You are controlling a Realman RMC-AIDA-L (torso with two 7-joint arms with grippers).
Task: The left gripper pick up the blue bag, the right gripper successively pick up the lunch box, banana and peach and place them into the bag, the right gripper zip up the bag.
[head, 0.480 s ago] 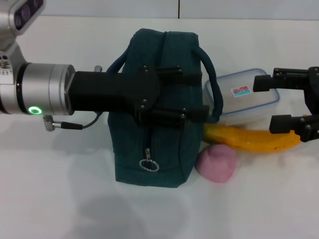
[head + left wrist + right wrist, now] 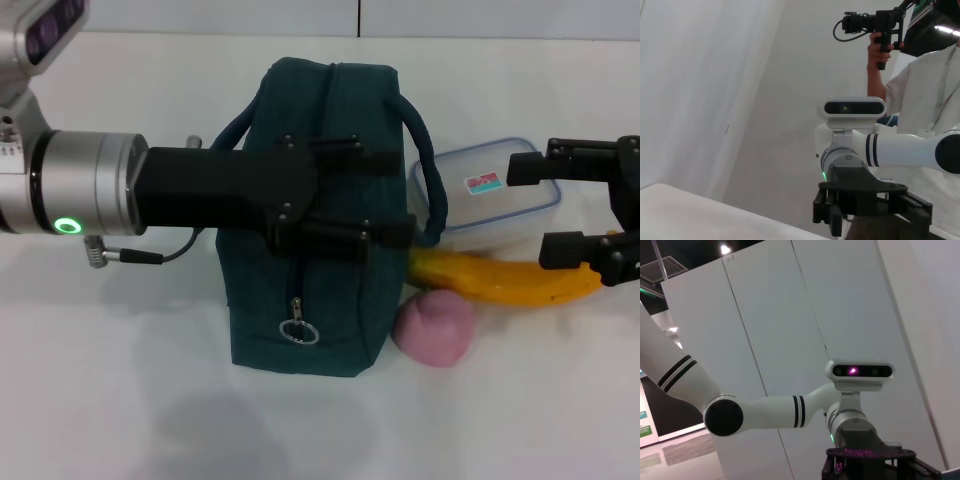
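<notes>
In the head view, the dark teal fabric blue bag [image 2: 315,215] stands upright near the middle of the white table [image 2: 120,400], its zipped top seam running toward the far edge and its metal ring zipper pull [image 2: 298,331] hanging on the near end. The left gripper [image 2: 385,195], a black two-finger tool on a long black body with a silver wrist and green ring light, reaches across the bag from the left edge; its fingers are spread, one over the top seam and one lower on the side, with the rope-like handle [image 2: 425,170] looping just past their tips. Compared with half a second ago, this gripper has hardly moved; the bag has not moved.

Right of the bag lies the clear rectangular plastic lunch box [image 2: 490,195] with its blue-rimmed lid, and in front of it the long yellow-orange banana [image 2: 500,280], touching the box. The pink rounded peach [image 2: 433,328] sits beside the bag's near corner, against the banana's end. The right gripper [image 2: 530,205] waits at the right edge with its jaws wide apart, above the box and banana, unchanged from before.

The left wrist view shows the opposite gripper [image 2: 867,205] farther off and a person [image 2: 925,90] holding a camera.

The right wrist view shows only the other arm [image 2: 765,412] and white wall panels.
</notes>
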